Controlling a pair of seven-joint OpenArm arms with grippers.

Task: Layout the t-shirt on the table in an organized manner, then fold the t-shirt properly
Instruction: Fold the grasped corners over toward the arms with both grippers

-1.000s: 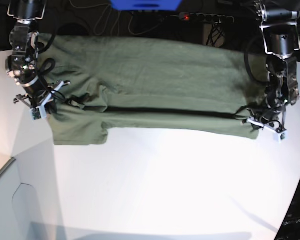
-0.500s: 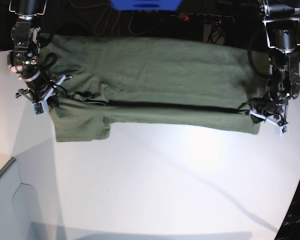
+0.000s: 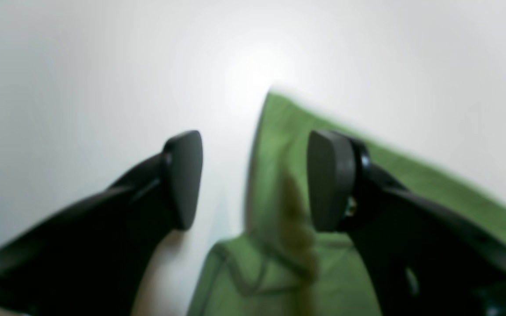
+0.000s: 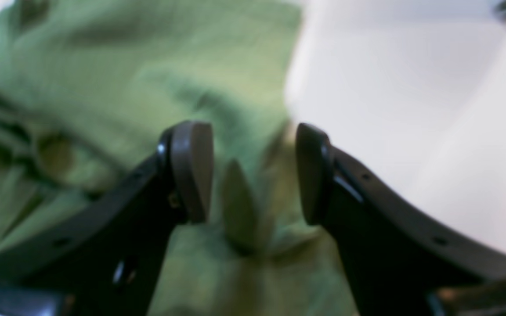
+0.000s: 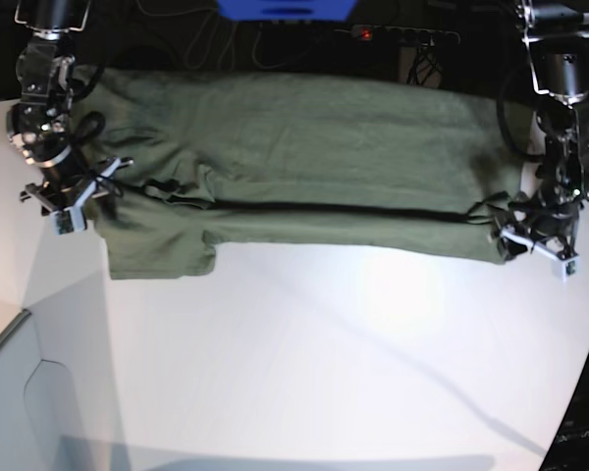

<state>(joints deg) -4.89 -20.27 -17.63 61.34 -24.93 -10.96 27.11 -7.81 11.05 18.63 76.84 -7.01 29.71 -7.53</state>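
Starting at the left of the base view, the right arm's gripper [image 5: 76,199] sits low at the left edge of the t-shirt [image 5: 304,157], close by the sleeve. Its wrist view shows the two fingers [image 4: 191,169] spread apart with a raised fold of green cloth standing in the gap between them. Neither pad presses on that fold, so the fingers are open and grip nothing. The white surface [image 4: 411,109] fills the right half of that blurred view.

The shirt itself lies spread sideways across the far half of the surface [image 5: 324,363], folded lengthwise so that a dark crease line runs left to right through its middle. A short sleeve flap sticks out toward the near side at the lower left. The upper layer shows soft wrinkles near the left end; the right part lies flatter. The near half of the surface is bare white.

At the right of the base view, the left arm's gripper [image 5: 538,243] hangs down at the shirt's right end, by its near corner. In its wrist view the fingers [image 3: 330,180] stand wide apart. The shirt's corner [image 3: 279,131] and a puckered ridge of cloth lie below, between them and under the right finger, but nothing is pinched.

Beyond the far edge, cables and a power strip [image 5: 402,35] lie in the dark.
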